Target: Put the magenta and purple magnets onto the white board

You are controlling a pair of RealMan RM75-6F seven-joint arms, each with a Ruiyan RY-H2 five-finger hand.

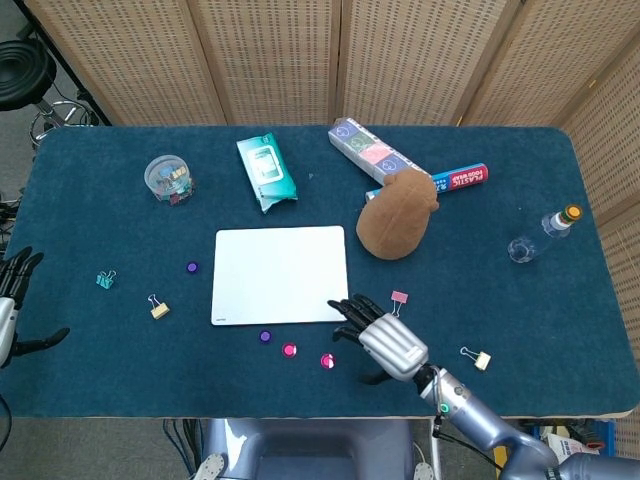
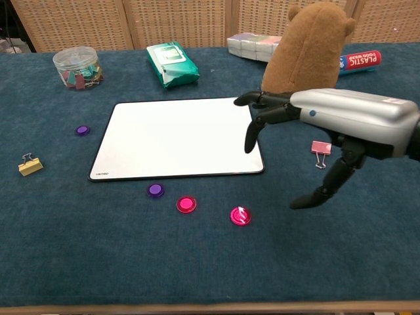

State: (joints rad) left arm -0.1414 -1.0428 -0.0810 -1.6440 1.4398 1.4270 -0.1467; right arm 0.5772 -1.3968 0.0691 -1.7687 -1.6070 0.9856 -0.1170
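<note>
Right robot hand [image 2: 308, 131] open, empty, above magenta magnet [image 2: 240, 216]; descent probably leaves it in place, clear of whiteboard [image 2: 177, 136] edge.

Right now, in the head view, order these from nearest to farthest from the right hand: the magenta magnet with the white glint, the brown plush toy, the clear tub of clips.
Measured from the right hand:
1. Magenta magnet with the white glint, just to its left.
2. Brown plush toy, behind it, farther up the table.
3. Clear tub of clips, far corner on the left.
</note>
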